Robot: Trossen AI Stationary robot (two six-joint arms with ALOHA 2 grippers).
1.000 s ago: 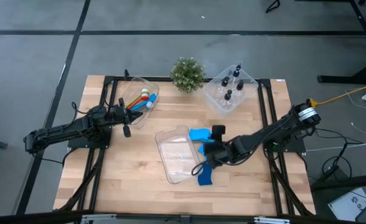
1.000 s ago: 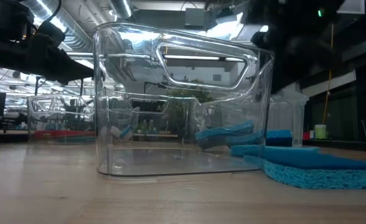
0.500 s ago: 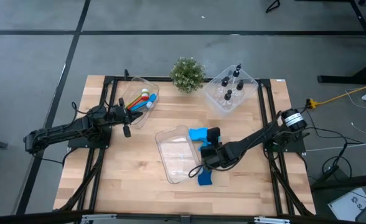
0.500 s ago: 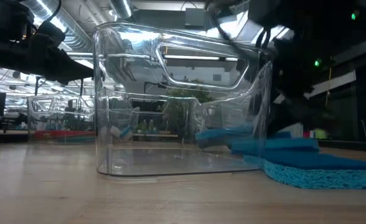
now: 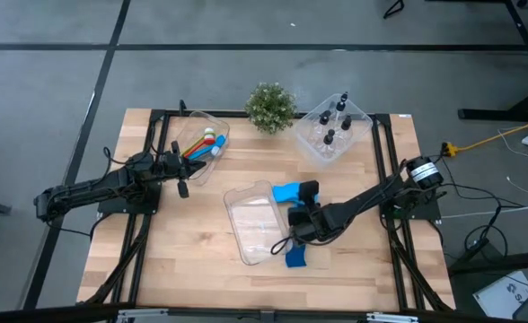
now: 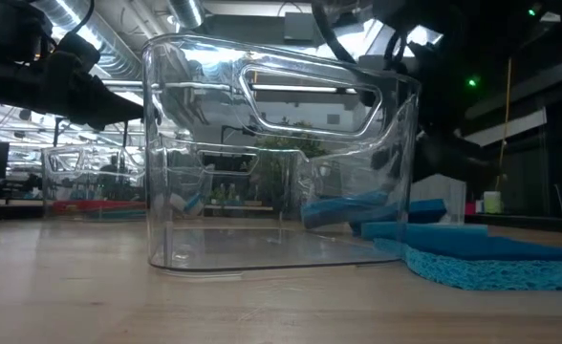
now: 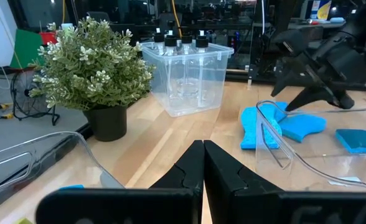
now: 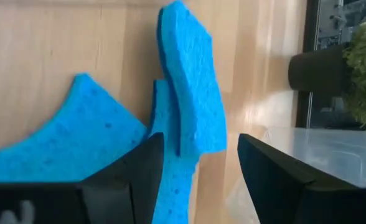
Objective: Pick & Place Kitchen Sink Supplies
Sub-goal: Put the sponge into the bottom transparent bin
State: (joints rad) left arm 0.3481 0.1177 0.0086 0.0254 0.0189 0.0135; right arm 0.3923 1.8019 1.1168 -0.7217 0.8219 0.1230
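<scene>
Blue sponge pieces lie on the table right of the empty clear bin (image 5: 255, 224): one at the far side (image 5: 286, 193), one nearer (image 5: 295, 258). My right gripper (image 5: 296, 230) hangs open over them, slanting down. In the right wrist view its fingers stand either side of the end of a sponge piece (image 8: 192, 93), which rests on a wider piece (image 8: 77, 146). Whether a finger touches it, I cannot tell. My left gripper (image 7: 203, 149) is shut and holds nothing, at the table's left (image 5: 182, 179). Brushes lie in a bin (image 5: 201, 144); black-capped bottles stand in another (image 5: 331, 135).
A small potted plant (image 5: 270, 106) stands at the far edge between the two filled bins. The empty bin's wall (image 6: 396, 172) rises close beside my right gripper. Bare wood lies at the table's near left.
My right gripper has come down toward the sponge pieces beside the empty bin, moving a little toward the table's left and rolling as it sank. Its fingers have kept the same gap. The sponges have stayed where they were.
</scene>
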